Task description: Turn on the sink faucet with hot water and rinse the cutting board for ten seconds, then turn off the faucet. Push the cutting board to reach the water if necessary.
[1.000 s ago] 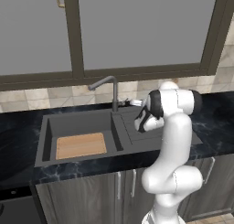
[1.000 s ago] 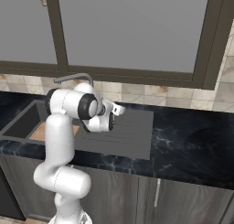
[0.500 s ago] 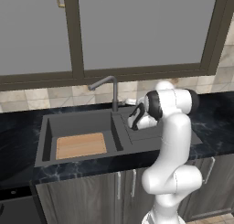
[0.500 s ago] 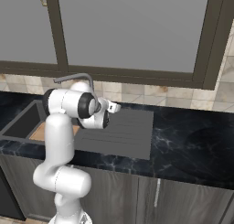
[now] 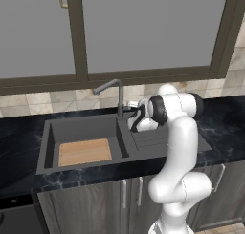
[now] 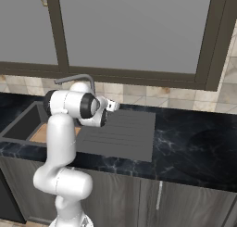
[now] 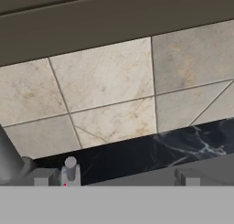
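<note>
The sink faucet (image 5: 119,98) stands behind the sink (image 5: 48,144), its spout arm angled out to the left over the basin. Water is out of view. A tan cutting board (image 5: 84,152) lies flat on the basin floor, below and in front of the spout tip; a corner of the board (image 6: 40,134) peeks past my arm. My gripper (image 5: 130,107) hovers just right of the faucet post, over the drainboard's back edge, open and empty. In the hand view the gripper (image 7: 114,180) faces the tiled wall, with the faucet post (image 7: 9,160) and its small lever (image 7: 70,167) near the left fingertip (image 7: 42,180).
The ribbed drainboard (image 6: 121,132) lies right of the basin. Black marbled countertop (image 6: 194,142) runs to both sides. A tiled backsplash (image 7: 105,95) and a dark window frame (image 5: 124,78) rise close behind the faucet. Cabinet doors (image 5: 81,209) sit below.
My hand has moved left across the back of the drainboard, closer to the faucet post. Its fingers stay equally wide. The board and faucet have not moved.
</note>
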